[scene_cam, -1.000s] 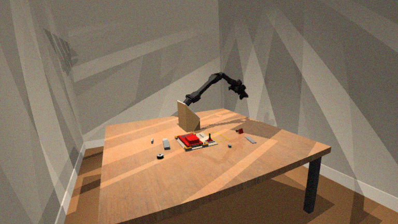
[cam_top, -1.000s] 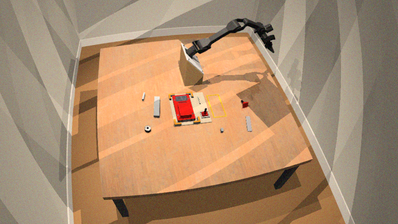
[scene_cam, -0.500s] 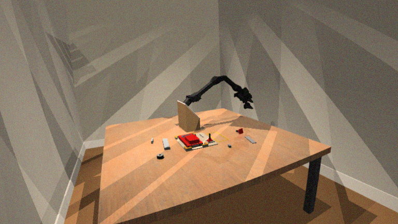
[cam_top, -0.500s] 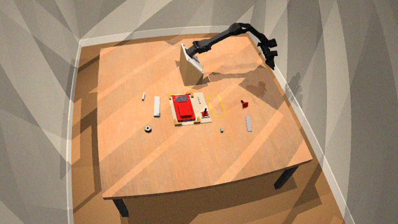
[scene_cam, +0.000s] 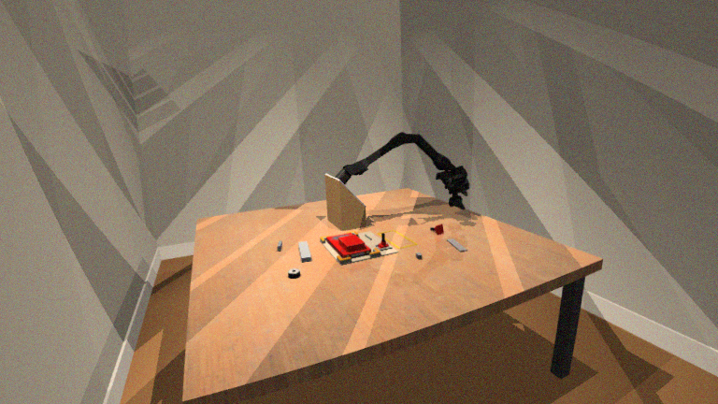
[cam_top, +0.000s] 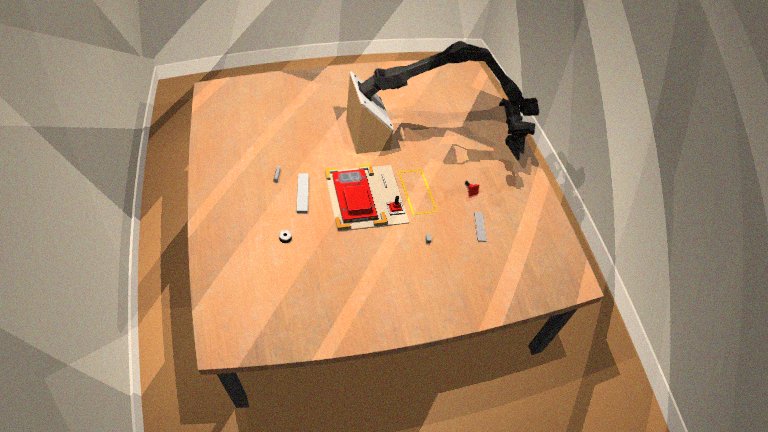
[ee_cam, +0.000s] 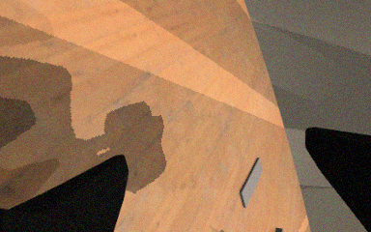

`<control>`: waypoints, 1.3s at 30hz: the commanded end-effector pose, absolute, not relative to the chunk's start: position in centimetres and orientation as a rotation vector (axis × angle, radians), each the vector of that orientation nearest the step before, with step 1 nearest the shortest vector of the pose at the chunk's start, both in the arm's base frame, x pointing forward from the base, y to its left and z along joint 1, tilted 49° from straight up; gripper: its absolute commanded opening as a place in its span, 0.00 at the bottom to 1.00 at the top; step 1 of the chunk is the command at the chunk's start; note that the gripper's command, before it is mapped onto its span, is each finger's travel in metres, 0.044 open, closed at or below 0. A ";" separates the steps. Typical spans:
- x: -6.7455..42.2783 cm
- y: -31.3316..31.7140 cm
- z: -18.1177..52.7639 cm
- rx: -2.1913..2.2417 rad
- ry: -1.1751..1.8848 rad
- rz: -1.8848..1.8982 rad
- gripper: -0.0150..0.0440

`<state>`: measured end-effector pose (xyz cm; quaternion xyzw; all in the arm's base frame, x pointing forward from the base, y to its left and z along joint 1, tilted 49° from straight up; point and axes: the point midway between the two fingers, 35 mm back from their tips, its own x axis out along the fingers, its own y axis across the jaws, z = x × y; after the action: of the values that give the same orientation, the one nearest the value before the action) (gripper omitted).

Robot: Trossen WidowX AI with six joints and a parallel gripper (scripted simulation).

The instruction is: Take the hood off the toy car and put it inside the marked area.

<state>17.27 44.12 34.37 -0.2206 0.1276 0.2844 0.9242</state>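
Near the far right edge of the table [cam_top: 396,314], the claw [cam_top: 516,147] hangs above the wood with its fingers spread about as wide as they go and nothing between them; in the wrist view the two dark fingers frame bare tabletop, the arm's shadow and a thin grey bar [ee_cam: 251,183] lying flat near the table's edge. The black arm [cam_top: 430,65] arches back from the claw to a slanted wooden mount [cam_top: 368,121] at the rear middle of the table. Below and to the left of the claw, a small red piece with a dark stem [cam_top: 472,188] sits on the wood; the grey bar [cam_top: 480,226] lies nearer the front, and a small grey block [cam_top: 428,238] lies to its left. The marked area [cam_top: 417,192], a yellow outlined rectangle, lies between the red piece and the toy car [cam_top: 355,196]. The car sits on a pale baseplate [cam_top: 396,219] with orange corner brackets, well apart from the claw; its red hood [cam_top: 359,201] is on the body, untouched. A small red and black lever part [cam_top: 395,205] stands on the baseplate beside the car. Left of the car lie a long grey plate [cam_top: 303,192], a short grey piece [cam_top: 276,173] and a white ring [cam_top: 285,236].
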 end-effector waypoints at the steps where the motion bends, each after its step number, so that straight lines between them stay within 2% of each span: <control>1: 20.6 44.1 30.5 -0.544 0.339 0.585 1.00; 4: 23.1 43.5 28.4 -0.589 0.388 0.585 1.00; 9: 25.1 41.8 29.6 -0.487 0.418 0.544 1.00; 19: 31.9 37.3 22.5 -0.548 0.607 0.438 1.00; 39: 38.5 27.8 8.1 -0.506 1.062 0.498 1.00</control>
<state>37.76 30.29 11.66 -0.2479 0.4481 0.2335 0.8266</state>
